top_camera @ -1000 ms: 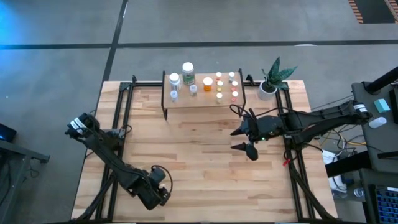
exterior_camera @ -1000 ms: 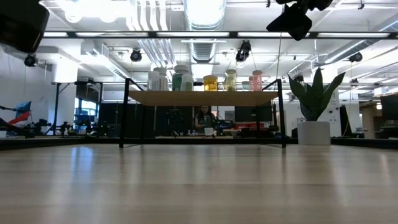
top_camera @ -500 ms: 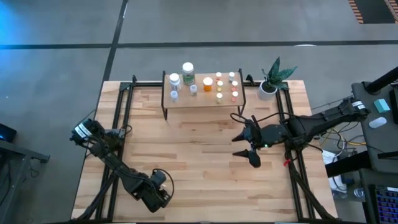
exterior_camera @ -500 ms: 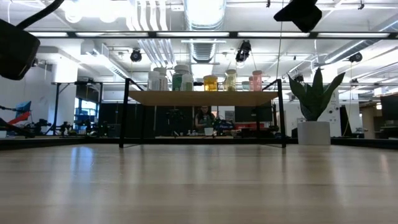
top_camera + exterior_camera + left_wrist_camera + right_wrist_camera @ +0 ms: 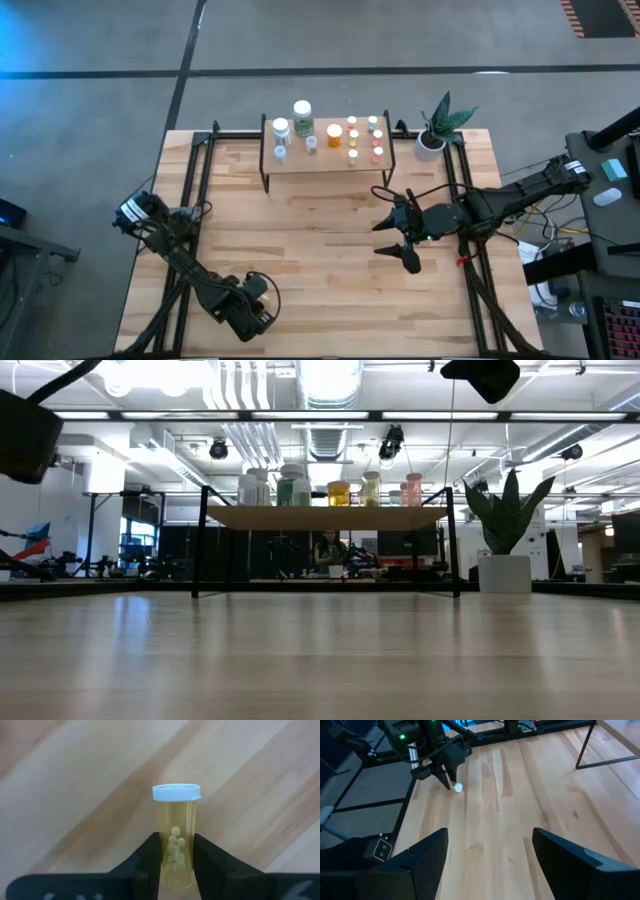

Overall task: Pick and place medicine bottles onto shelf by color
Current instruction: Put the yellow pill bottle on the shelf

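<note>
Wood table [image 5: 320,270] bare mid; L gripper [image 5: 176,865] jaws clamp yellow bottle [image 5: 176,835]; R gripper [image 5: 395,243] jaws apart.

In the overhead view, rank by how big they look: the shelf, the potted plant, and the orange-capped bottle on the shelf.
1. shelf, clearly largest.
2. potted plant, leaves included.
3. orange-topped bottle, smallest, just a small dot on the shelf.

light: bright, even, from ceiling fixtures [image 5: 330,375] blown out in low view
glare: blue flare, high view's upper-left corner
shadows: soft, faint
focus: left wrist's fingers [image 5: 150,865] soft, table [image 5: 75,795] blurred
</note>
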`<action>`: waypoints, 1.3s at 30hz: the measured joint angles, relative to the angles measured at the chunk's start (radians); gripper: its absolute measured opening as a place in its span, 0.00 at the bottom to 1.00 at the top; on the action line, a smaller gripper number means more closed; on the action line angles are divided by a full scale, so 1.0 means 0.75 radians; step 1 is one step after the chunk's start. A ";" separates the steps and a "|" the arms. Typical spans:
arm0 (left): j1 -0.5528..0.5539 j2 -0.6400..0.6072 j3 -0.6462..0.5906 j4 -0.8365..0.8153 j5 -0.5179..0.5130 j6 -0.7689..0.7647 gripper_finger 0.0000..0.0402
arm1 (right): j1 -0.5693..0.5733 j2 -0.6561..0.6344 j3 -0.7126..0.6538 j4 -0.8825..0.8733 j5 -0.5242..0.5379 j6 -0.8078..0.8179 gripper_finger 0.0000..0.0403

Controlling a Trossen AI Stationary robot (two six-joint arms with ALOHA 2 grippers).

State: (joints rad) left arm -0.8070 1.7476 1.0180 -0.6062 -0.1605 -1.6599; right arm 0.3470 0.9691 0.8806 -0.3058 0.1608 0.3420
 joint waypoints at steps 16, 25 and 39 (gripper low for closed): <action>0.126 -0.211 0.000 0.016 -1.134 0.497 0.20 | 0.000 0.000 0.000 0.141 0.000 -0.145 0.69; 0.489 -0.284 -0.014 0.619 -1.192 1.325 0.21 | 0.000 0.000 0.000 0.176 -0.002 -0.228 0.69; 0.915 -0.128 -0.098 1.815 -0.783 2.161 0.21 | 0.089 -0.093 0.000 0.176 -0.049 -0.244 0.69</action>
State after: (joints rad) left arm -0.1209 1.6513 0.9442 0.7554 -0.7481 -0.0390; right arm 0.4136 0.8990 0.8806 -0.1739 0.1240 0.1593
